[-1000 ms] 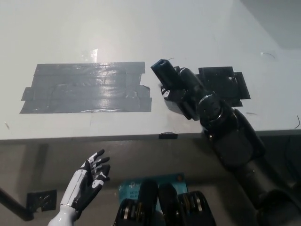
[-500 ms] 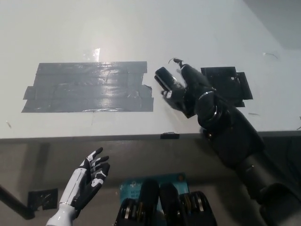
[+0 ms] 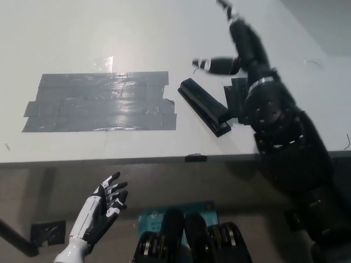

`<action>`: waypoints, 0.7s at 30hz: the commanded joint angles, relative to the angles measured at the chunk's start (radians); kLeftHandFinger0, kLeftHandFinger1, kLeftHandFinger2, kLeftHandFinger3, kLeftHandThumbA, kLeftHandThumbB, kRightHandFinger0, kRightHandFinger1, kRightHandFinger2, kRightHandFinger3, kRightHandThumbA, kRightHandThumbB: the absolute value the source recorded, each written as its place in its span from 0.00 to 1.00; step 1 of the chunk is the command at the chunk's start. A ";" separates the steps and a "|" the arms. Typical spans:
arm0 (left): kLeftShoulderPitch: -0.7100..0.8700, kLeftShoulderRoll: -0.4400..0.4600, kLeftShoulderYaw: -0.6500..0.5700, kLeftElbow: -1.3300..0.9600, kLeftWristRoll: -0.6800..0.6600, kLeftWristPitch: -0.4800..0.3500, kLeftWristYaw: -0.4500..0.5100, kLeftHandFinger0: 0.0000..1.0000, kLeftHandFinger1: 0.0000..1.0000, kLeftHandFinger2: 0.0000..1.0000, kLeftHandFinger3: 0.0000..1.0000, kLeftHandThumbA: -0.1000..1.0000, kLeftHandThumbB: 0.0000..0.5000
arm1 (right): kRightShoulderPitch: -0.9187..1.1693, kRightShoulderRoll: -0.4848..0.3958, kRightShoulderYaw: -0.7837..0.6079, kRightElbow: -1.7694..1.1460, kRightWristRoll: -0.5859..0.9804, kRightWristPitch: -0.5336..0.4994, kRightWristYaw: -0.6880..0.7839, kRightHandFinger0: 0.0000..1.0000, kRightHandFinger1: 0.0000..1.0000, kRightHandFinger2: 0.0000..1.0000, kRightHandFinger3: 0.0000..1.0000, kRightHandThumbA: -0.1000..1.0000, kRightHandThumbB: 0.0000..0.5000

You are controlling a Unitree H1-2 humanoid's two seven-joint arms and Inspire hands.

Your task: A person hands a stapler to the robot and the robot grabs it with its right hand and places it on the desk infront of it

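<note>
- The long black stapler (image 3: 204,106) is lying flat on the white counter (image 3: 137,38), just below and to the left of the black right hand (image 3: 237,46), and clear of it.
- The black right hand is holding nothing. Its fingers (image 3: 211,64) are spreading apart, one pointing left over the stapler's far end and others reaching up toward the picture's top edge.
- The white left hand (image 3: 107,204) is resting below the counter's front edge, well apart from the stapler, open with fingers fanned and empty.
- The stapler is sitting diagonally, between the wide patch of grey tape (image 3: 98,102) on its left and a smaller black taped patch (image 3: 235,94) that is showing partly behind the right forearm.
- Handling judgement: the stapler is looking rigid and moderately heavy for its size, probably metal and hard plastic. Its smooth top is likely to slip under a light pinch.
- Grip judgement: a wrap across the middle of the body, fingers on one long side and thumb on the other, is looking safest. Holding the hinged tip risks the arm springing open.
- No brand, label or readable writing is showing on the stapler or counter. Print on a blue object below the counter edge is too small to read.
</note>
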 commanded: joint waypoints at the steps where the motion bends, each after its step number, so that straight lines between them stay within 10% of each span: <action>1: -0.010 0.013 -0.007 -0.026 0.010 -0.002 -0.014 0.71 0.82 0.86 0.94 0.75 0.87 | -0.022 -0.020 -0.075 -0.248 -0.001 0.000 -0.025 1.00 1.00 1.00 1.00 1.00 0.92; 11: -0.003 0.000 -0.003 -0.015 -0.015 -0.022 -0.015 0.71 0.82 0.87 0.93 0.80 0.83 | 0.336 -0.026 -0.052 -0.794 0.006 0.071 0.078 1.00 1.00 1.00 1.00 1.00 0.75; 21: 0.011 -0.011 0.004 0.015 -0.041 -0.076 -0.015 0.86 0.95 0.96 1.00 1.00 0.90 | 0.783 0.030 -0.025 -0.710 0.133 -0.245 -0.021 1.00 1.00 1.00 1.00 1.00 0.57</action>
